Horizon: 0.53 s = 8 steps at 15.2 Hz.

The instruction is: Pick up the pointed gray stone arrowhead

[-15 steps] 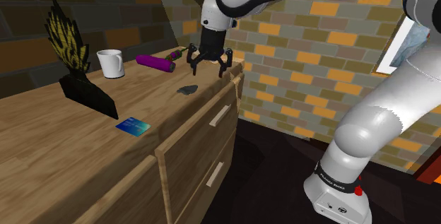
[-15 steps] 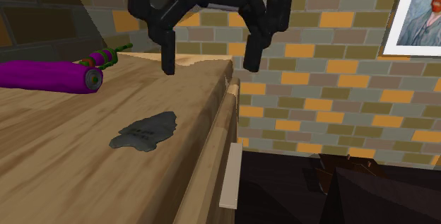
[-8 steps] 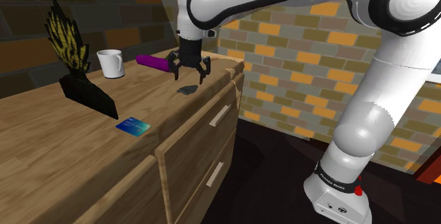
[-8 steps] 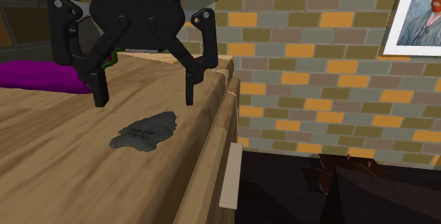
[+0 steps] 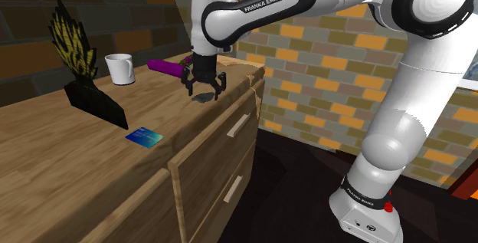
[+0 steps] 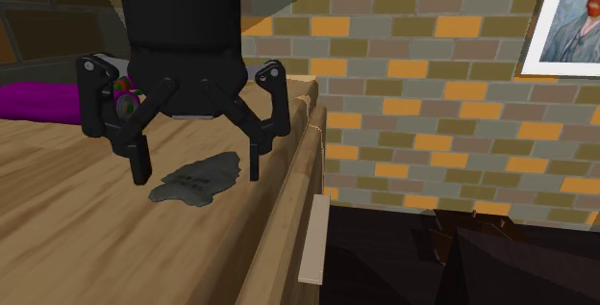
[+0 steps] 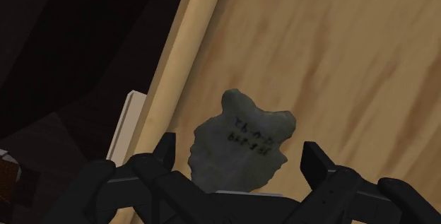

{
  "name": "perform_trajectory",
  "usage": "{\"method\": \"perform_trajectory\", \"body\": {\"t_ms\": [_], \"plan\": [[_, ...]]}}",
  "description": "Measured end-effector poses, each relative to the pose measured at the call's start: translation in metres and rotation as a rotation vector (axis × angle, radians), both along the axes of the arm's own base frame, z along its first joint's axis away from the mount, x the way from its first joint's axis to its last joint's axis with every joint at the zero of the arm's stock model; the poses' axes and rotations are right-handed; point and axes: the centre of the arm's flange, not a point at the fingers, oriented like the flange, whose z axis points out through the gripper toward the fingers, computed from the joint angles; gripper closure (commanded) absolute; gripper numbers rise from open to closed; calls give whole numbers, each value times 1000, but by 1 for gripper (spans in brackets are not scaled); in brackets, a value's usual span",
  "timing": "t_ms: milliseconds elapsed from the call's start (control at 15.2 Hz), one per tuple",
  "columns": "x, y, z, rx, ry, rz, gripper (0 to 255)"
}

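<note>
Wooden dresser top (image 5: 46, 149) bears grey arrowhead (image 6: 197, 180), purple roller (image 5: 165, 67), white mug (image 5: 120, 68), blue card (image 5: 144, 136), black ornament (image 5: 93, 102)

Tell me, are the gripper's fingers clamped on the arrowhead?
No, the gripper is open, with its two fingers standing apart on either side of the gray arrowhead.

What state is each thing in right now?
hand: open, straddling the arrowhead.
arrowhead: flat on the dresser top, not held.
mug: upright.
purple cylinder: lying on its side.
drawers: shut.
blue card: lying flat.
</note>
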Motion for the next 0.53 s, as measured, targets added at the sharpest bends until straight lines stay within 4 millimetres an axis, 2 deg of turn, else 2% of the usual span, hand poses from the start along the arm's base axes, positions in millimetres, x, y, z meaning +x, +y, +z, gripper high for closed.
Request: {"method": "perform_trajectory", "body": {"t_ms": [528], "plan": [[0,0,-2,0,-2,0,255]]}}
